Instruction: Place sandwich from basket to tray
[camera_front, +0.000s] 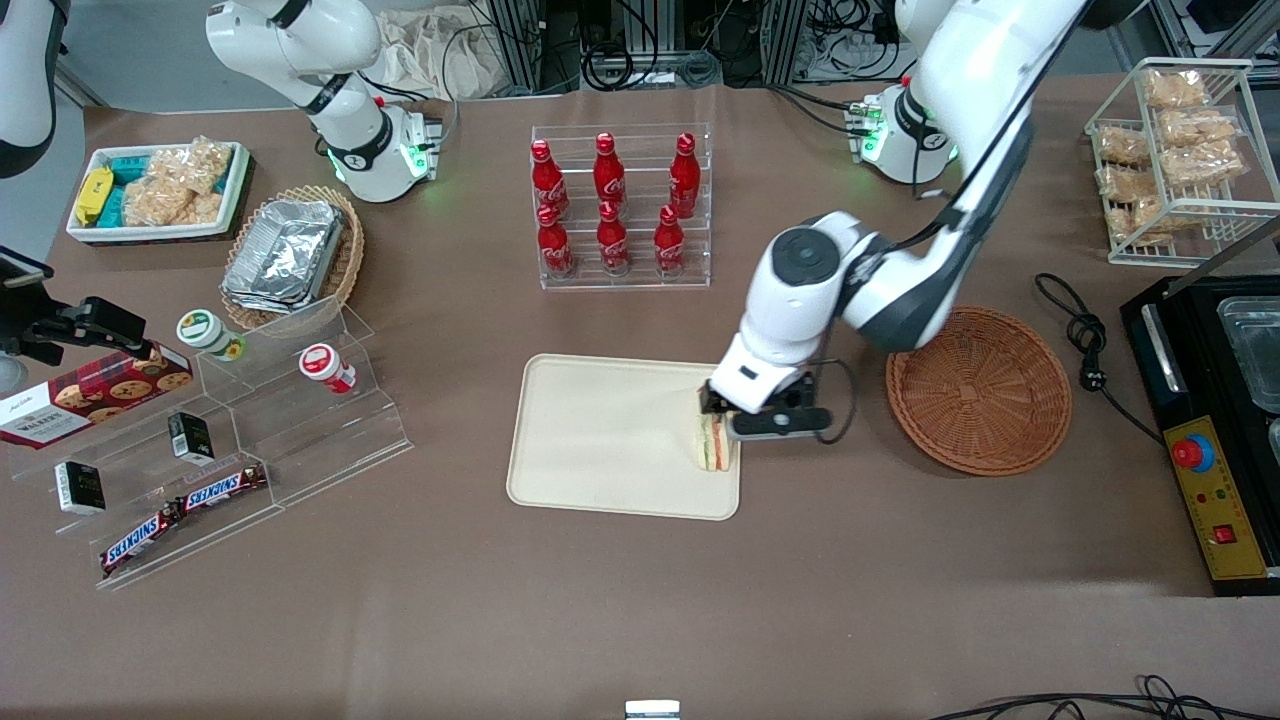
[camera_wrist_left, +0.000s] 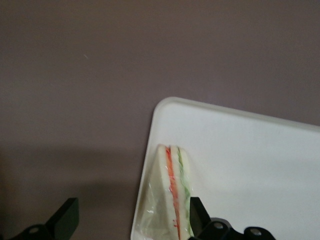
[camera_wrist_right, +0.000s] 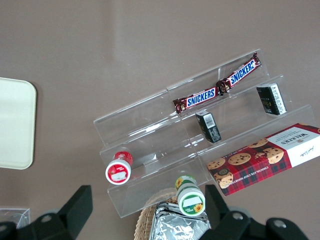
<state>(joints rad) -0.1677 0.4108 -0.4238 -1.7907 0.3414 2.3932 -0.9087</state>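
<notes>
Gripper (camera_front: 722, 425) of the left arm is positioned over the edge of the tray (camera_front: 600, 440) nearest the basket (camera_front: 978, 388), fingers (camera_wrist_left: 198, 215) spread apart with the sandwich (camera_front: 713, 444) between them. In the wrist view one finger sits close beside the green-filling face, while the other finger stands well clear of the sandwich over the brown table (camera_front: 640, 610); no clamping is evident. Sandwich stands on edge directly beneath the gripper, resting on the tray just inside its rim. Basket lies beside the gripper, toward the working arm's end of the table, with nothing visible inside.
</notes>
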